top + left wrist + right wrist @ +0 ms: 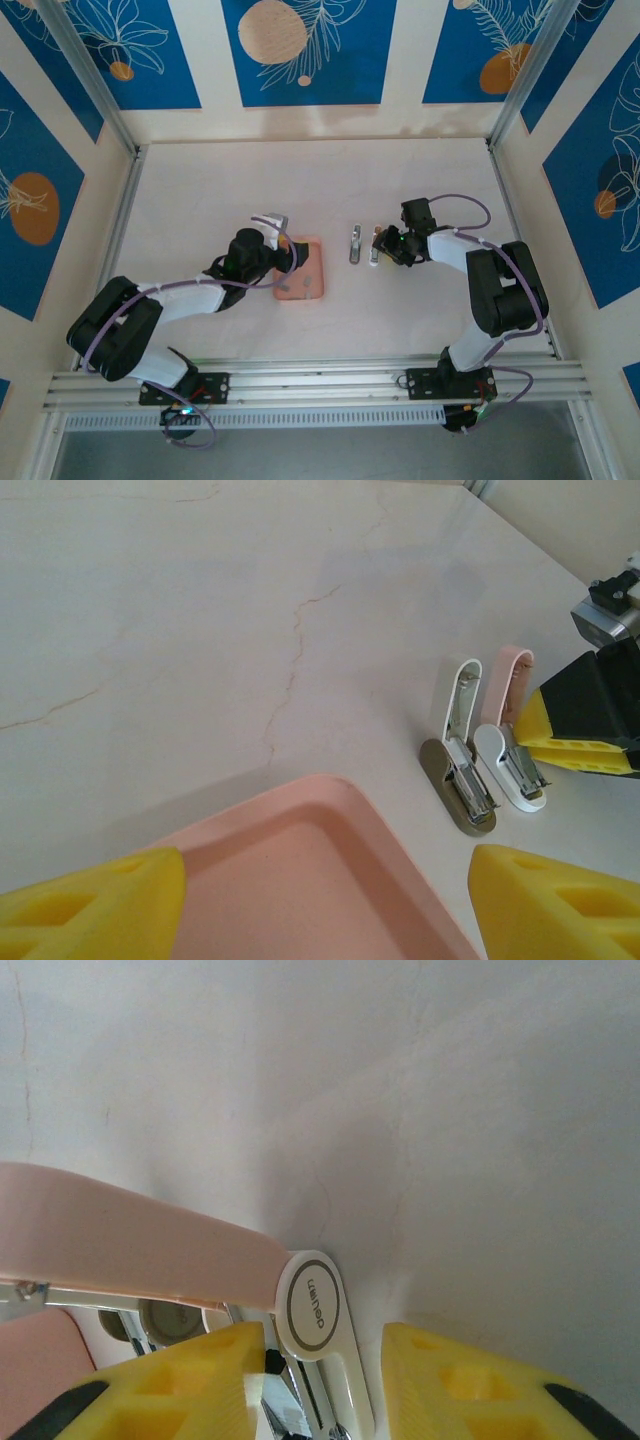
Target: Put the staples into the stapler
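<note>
Pink-lidded stapler (374, 251) in top view: hinged open mid-table, near tray (312, 265) | left wrist: left gripper (325, 880) wide, empty, over tray | right wrist: right gripper (325, 1360) part-open astride stapler's white base, not yet clamped; likely light, stiff, slick plastic, so pinch the base sides.

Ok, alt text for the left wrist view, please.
Two mini staplers lie open side by side on a pale table: a grey-and-white stapler and a pink-and-white stapler, the right gripper's yellow finger beside the pink one. A salmon-pink tray and the open left gripper are in the foreground.
</note>
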You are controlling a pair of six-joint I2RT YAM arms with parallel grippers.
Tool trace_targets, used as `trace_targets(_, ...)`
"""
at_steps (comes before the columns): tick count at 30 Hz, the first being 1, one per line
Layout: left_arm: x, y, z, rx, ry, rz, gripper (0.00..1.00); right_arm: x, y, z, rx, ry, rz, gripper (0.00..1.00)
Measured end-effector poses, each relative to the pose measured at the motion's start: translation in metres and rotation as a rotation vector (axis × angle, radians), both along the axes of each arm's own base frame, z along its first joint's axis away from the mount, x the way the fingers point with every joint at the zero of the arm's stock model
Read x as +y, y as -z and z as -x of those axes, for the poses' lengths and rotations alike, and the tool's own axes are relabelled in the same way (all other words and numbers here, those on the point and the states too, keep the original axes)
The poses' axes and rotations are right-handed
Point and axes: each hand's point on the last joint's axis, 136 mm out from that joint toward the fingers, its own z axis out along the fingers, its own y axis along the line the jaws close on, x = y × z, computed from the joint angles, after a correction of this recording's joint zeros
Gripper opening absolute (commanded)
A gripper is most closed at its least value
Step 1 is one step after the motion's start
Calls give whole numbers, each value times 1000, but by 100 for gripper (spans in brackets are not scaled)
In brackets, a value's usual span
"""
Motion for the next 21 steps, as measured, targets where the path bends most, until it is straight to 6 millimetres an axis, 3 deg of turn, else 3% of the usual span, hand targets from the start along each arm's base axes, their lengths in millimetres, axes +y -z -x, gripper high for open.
trace_targets(11, 0, 0, 0, -1, 0, 1, 74, 5, 2, 9, 26, -20, 10, 34)
trace_targets(21, 0, -2, 0, -4, 0, 3, 75, 6, -18, 11, -17, -28, 14, 36)
